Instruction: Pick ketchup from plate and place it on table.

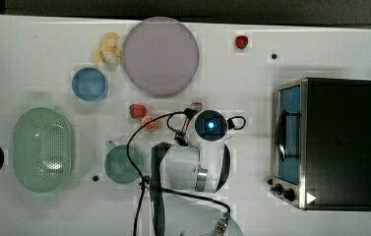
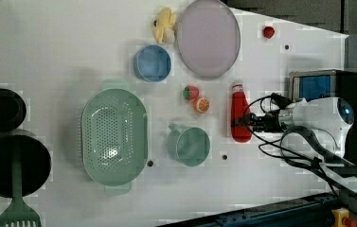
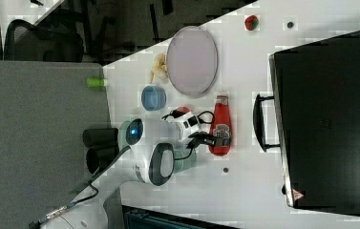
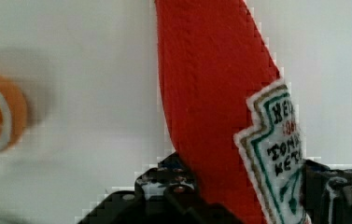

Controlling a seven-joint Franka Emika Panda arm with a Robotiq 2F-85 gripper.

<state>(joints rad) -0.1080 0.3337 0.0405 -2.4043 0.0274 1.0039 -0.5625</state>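
**Ketchup off the plate, on the table**

Ketchup [image 2: 240,116] in the left view lies on the table [image 2: 62,52], below the plate [image 2: 208,38], right of an orange slice [image 2: 201,105]. The gripper [image 2: 248,122] is opening around its lower body. In the right view, the bottle [image 3: 220,126] is near an oven [image 3: 330,119]. In the wrist view, fingers [image 4: 164,186] are opening at both sides.
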